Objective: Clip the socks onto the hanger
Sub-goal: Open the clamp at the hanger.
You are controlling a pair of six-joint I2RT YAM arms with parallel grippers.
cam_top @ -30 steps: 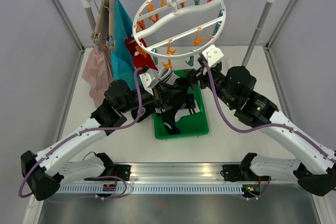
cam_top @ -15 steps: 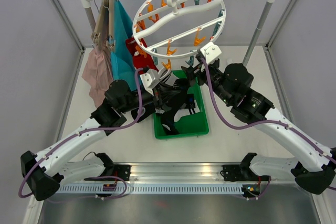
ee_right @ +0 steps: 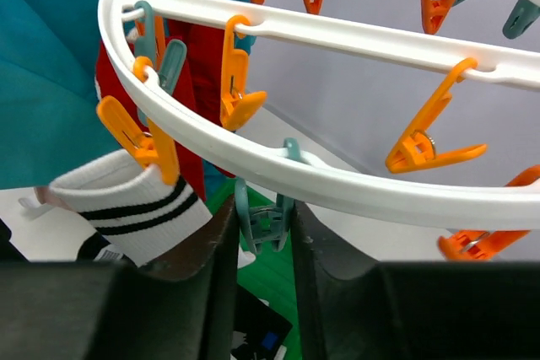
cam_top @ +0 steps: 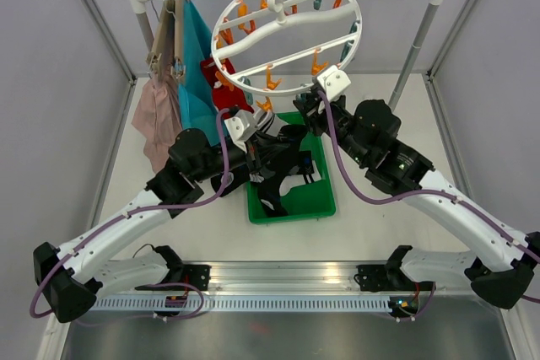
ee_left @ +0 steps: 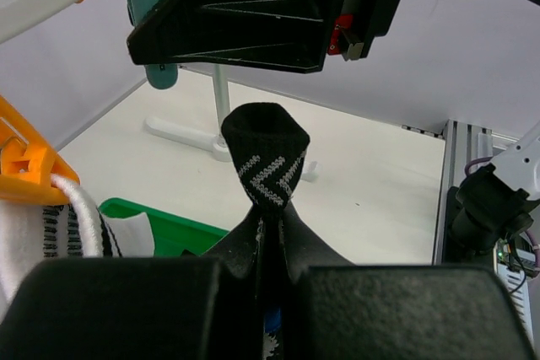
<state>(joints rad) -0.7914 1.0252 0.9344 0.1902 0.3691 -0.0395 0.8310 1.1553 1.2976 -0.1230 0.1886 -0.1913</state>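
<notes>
Two grips: left gripper (ee_left: pixel 268 223) pinches a soft black knit sock (ee_left: pixel 265 142); right gripper (ee_right: pixel 261 208) squeezes a teal plastic clip (ee_right: pixel 263 225).

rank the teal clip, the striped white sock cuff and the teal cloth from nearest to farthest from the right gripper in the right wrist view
1. teal clip: centre, between the fingers of the right gripper.
2. striped white sock cuff: lower left, held by an orange clip.
3. teal cloth: far left, behind the hanger ring.
</notes>
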